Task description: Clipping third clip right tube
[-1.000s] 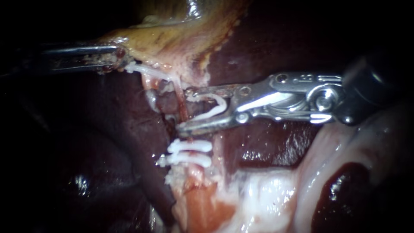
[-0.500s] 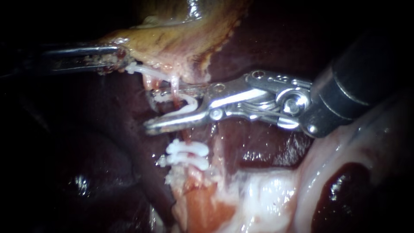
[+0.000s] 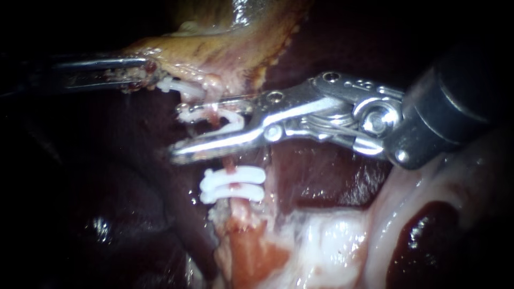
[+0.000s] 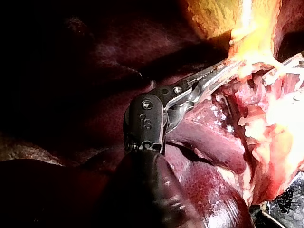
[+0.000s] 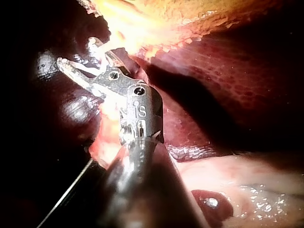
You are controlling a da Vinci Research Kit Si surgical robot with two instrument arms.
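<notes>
My right instrument (image 3: 179, 134) comes in from the right, its jaws standing apart with a white clip (image 3: 225, 119) seated between them. They straddle the thin reddish tube (image 3: 229, 163) just under the gallbladder (image 3: 214, 53). Two white clips (image 3: 233, 186) sit side by side lower on this tube. My left instrument (image 3: 142, 75) is shut on the gallbladder's pale edge and holds it to the left. The right wrist view shows the clip-bearing jaws (image 5: 78, 61) against bright tissue. In the left wrist view the left jaws (image 4: 223, 69) end in glaring yellow tissue.
Dark liver (image 3: 134, 150) lies behind and left of the tube. Pale, glistening tissue (image 3: 342, 241) fills the lower right, with a dark red pool (image 3: 423, 230) beside it. A thin metal rod (image 5: 66, 194) crosses beside the right shaft.
My right instrument has pushed leftward and slightly upward, so its jaws now reach past the tube instead of stopping at it. The left instrument has held still.
</notes>
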